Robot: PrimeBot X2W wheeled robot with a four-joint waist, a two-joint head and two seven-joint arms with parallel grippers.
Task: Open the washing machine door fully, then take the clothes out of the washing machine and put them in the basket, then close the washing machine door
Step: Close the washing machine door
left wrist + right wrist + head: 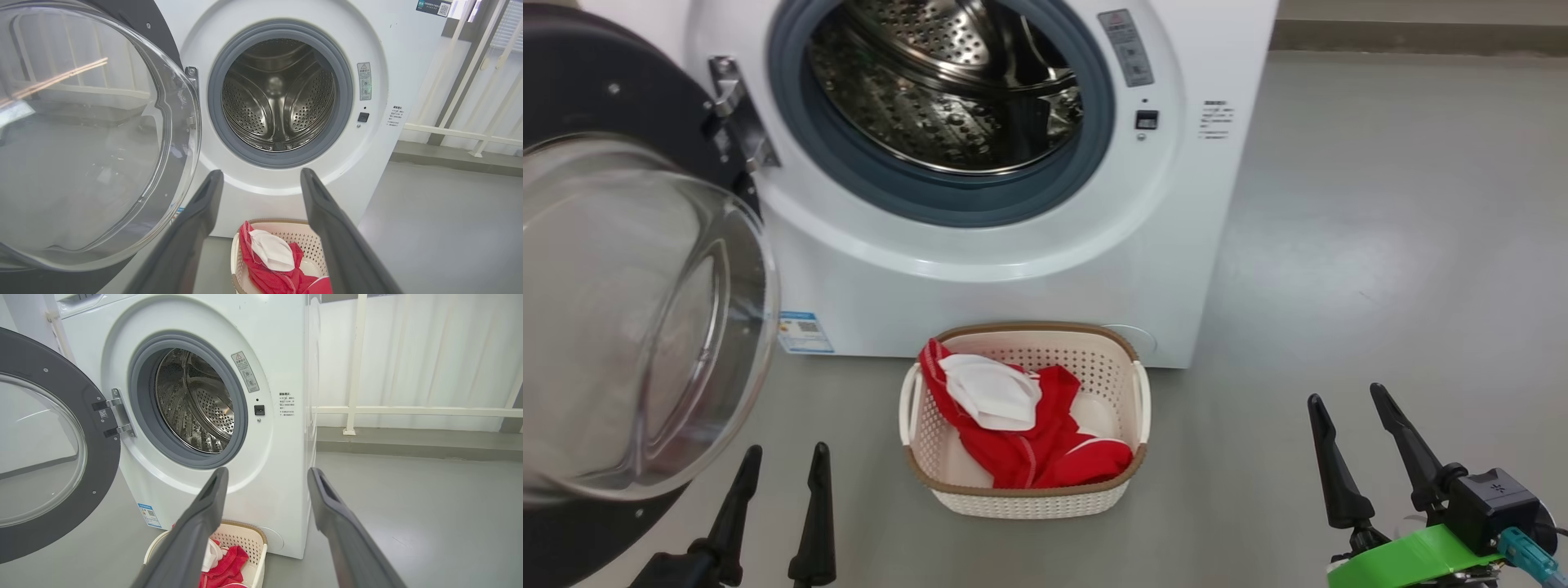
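The white washing machine (980,269) stands ahead, and nothing shows in its steel drum (947,90). Its black-rimmed glass door (629,318) hangs wide open at the left. On the floor in front sits the cream basket (1123,363), holding the red clothes (1045,453) with a white piece (996,392) on top. My left gripper (783,464) is open, low left of the basket and right of the door glass. My right gripper (1347,400) is open over bare floor, right of the basket. The left wrist view shows the drum (280,96), door (81,134) and basket (302,237); the right wrist view shows the machine (286,457), door (45,445) and basket (253,539).
Grey floor (1380,245) stretches open to the right of the machine. A low kerb and white railing with curtains (408,410) run along the far wall. The open door takes up the space at my left.
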